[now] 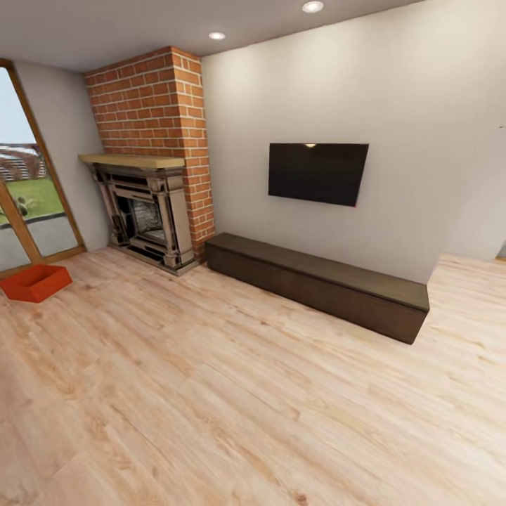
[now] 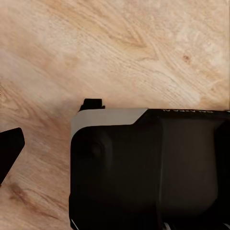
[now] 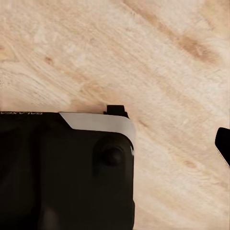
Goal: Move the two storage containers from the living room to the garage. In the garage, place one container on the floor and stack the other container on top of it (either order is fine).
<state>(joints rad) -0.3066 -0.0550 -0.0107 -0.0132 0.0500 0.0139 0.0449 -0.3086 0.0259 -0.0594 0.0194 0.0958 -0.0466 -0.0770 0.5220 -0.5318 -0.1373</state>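
Storage container (image 1: pixel 35 282) on plank floor (image 1: pixel 253 393) by glass door; end effector states untellable.

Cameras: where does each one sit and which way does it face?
Head view: high on the robot, facing the living room wall: TV, brick fireplace, one orange-red container on the plank floor.
Left wrist view: looks down at planks past the robot's dark body.
Right wrist view: same, mirrored.
Shared: the wood floor.

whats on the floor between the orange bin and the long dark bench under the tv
In the head view, bare wood plank floor separates the orange bin from the dark bench. The brick fireplace stands behind that stretch, against the wall.
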